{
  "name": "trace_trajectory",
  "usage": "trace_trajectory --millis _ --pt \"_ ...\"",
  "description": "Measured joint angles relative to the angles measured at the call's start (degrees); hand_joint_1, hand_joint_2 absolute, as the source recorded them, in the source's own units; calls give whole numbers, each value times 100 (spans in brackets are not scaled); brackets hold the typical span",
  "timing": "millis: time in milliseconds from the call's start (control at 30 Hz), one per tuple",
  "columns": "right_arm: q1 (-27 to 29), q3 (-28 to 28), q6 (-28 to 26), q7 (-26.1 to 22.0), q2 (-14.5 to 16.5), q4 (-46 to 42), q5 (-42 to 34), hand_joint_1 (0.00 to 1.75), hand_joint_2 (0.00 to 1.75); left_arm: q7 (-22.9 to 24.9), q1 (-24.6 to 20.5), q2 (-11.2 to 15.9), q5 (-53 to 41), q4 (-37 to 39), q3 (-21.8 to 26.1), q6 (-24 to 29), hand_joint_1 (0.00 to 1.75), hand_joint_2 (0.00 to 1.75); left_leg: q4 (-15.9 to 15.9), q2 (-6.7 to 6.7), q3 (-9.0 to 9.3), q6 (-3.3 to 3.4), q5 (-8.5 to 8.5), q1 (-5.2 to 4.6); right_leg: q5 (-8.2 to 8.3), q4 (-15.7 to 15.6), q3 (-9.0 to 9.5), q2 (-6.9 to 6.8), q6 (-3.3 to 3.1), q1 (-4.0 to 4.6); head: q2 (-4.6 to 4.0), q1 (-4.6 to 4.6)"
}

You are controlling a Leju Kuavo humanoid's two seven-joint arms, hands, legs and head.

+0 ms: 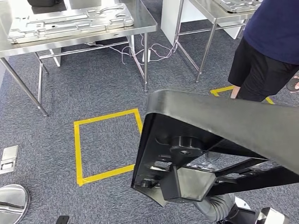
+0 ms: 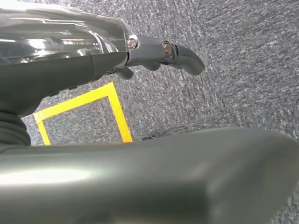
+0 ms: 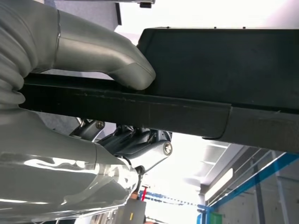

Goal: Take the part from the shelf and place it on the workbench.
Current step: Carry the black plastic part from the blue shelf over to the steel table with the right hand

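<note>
Your robot carried the black part point(image 1: 218, 135), a large flat frame, out in front of its chest and clear above the grey carpet point(image 1: 105, 84). The part's long axis ran across the head view from lower left up toward the right edge. The right hand point(image 3: 105, 70) had hold of it: in the right wrist view the thick grey thumb pressed one face of a black edge, with the darker fingers point(image 3: 141, 144) tucked against the other. The left hand point(image 2: 159, 51) hung over the carpet with its fingers stretched out and nothing visible in them. The steel surface point(image 1: 148, 23) stood ahead and to the left, beyond the yellow tape square point(image 1: 105, 144), already bearing a silver stamped panel point(image 1: 70, 21). A person point(image 1: 267, 51) stood at right. Your next move likely hinged on swinging left.
</note>
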Motion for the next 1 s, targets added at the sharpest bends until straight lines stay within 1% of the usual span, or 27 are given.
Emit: trace_trajectory --millis 33,67,100,133,167,233,267,300,333,400,433,467,500,533,567,600,633,667,733,767,800,833,867,900,933,967,1000 --pt "-1 -1 0 0 0 1 0 175 175 1 -2 -1 0 0 0 0 0 175 3 -2 16 -8 -8 2 225 -373 174 -2 4 -2 0 0" --pt "-4 -1 0 0 1 2 0 175 175 1 -2 -1 0 0 0 0 0 175 7 -4 26 -23 -21 -1 410 -784 372 -2 0 -1 0 0" --pt "-6 -1 0 1 1 2 0 175 175 1 -4 -2 0 0 0 0 0 175 26 -7 23 -44 -34 -14 539 -1131 522 -1 -17 1 0 0" --pt "-4 0 0 1 2 2 0 175 175 1 -5 -2 0 0 0 0 0 175 41 -9 12 -65 -44 -28 591 -1327 598 3 -42 4 0 -2" --pt "-2 0 0 2 2 2 0 175 175 1 -5 -2 0 0 0 0 0 175 52 -11 -3 -83 -49 -40 581 -1388 612 9 -74 11 0 -3" --pt "0 1 0 2 2 1 0 175 175 -1 -7 -1 0 0 0 0 0 175 64 -13 -12 -111 -58 -38 587 -1395 595 13 -147 12 0 -4" --pt "-1 1 0 2 2 1 0 175 175 -1 -8 -2 0 0 0 0 0 175 100 -14 -19 -131 -98 -33 591 -1399 599 8 -185 6 0 -4" --pt "-4 1 0 2 3 -1 0 175 175 -2 -10 -3 0 0 0 0 0 175 226 -14 -67 -157 -197 -24 596 -1405 602 -1 -224 -3 0 -4" --pt "-4 1 0 1 4 -1 0 175 175 -2 -10 -4 0 0 0 0 0 175 466 -14 -167 -188 -354 -14 600 -1411 603 -11 -255 -13 0 -4" --pt "-3 1 0 1 5 -2 0 175 175 -1 -4 -7 0 0 0 0 0 175 1219 -14 -500 -235 -727 4 597 -1408 596 -23 -284 -9 0 -4" --pt "-2 1 0 1 5 -2 0 175 175 -1 1 -7 0 0 0 0 0 175 1543 -14 -648 -247 -836 8 596 -1406 596 -25 -285 -7 0 -4" --pt "-2 1 0 2 4 -2 0 175 175 0 6 -7 0 0 0 0 0 175 1700 -14 -722 -248 -844 8 593 -1404 600 -26 -285 -5 0 -4" --pt "-2 1 0 1 5 -2 0 175 175 1 8 -7 0 0 0 0 0 175 1625 -14 -690 -240 -734 8 590 -1403 609 -23 -284 -4 0 -4" --pt "-3 1 0 2 5 -2 0 175 175 1 7 -7 0 0 0 0 0 175 1324 -14 -554 -220 -532 7 585 -1403 624 -18 -279 -2 0 -4" --pt "-3 1 0 1 5 -2 0 175 175 0 5 -5 0 0 0 0 0 175 910 -16 -370 -188 -309 2 578 -1404 638 -13 -271 -2 0 -4" --pt "-5 1 0 1 6 -2 0 175 175 0 1 -4 0 0 0 0 0 175 533 -18 -202 -157 -138 -8 570 -1400 643 -5 -257 7 0 -4" --pt "-6 1 0 1 6 -2 0 175 175 -1 -3 -2 0 0 0 0 0 175 264 -21 -89 -130 -50 -19 565 -1396 636 -1 -238 14 0 -4" --pt "-5 1 0 1 7 -2 0 175 175 -1 -7 -1 0 0 0 0 0 175 134 -23 -43 -113 -34 -31 565 -1393 621 1 -216 18 0 -4" --pt "-6 1 0 2 6 -3 0 175 175 -2 -5 0 0 0 0 0 0 175 83 -25 -40 -90 -57 -38 573 -1403 604 1 -153 19 0 -3" --pt "-6 1 0 2 5 -4 0 175 175 -2 -3 -1 0 0 0 0 0 175 63 -23 -36 -70 -43 -28 551 -1388 604 2 -120 16 0 -2" --pt "-10 1 0 2 4 -5 0 175 175 -2 -3 -2 0 0 0 0 0 175 41 -20 -29 -44 -28 -15 478 -1307 576 2 -91 15 0 -2" --pt "-13 0 0 1 3 -5 0 175 175 -2 -6 -2 0 0 0 1 0 175 20 -15 -21 -18 -13 0 341 -1109 497 3 -66 14 0 -1" --pt "-12 -1 0 1 2 -5 0 175 175 -2 -9 -3 0 0 0 2 0 175 14 -9 -19 -3 -7 6 155 -792 358 3 -49 9 0 -1" --pt "-10 0 0 0 2 -4 0 175 175 -2 -8 -2 0 0 0 2 0 175 15 -5 -21 5 -8 5 -36 -395 175 2 -33 6 0 0" --pt "-5 0 0 0 2 -3 0 175 175 -1 -5 -2 0 0 0 2 0 175 16 -1 -22 6 -9 3 -171 -32 4 2 -19 3 0 0" --pt "-1 0 0 0 2 -2 0 175 175 -1 -2 -2 0 0 0 1 0 175 17 2 -20 6 -10 3 -202 180 -98 2 -7 3 0 0" --pt "0 0 0 0 2 -1 0 175 175 0 -1 -3 0 0 0 0 0 175 18 3 -14 4 -11 4 -118 172 -98 1 2 2 0 0"
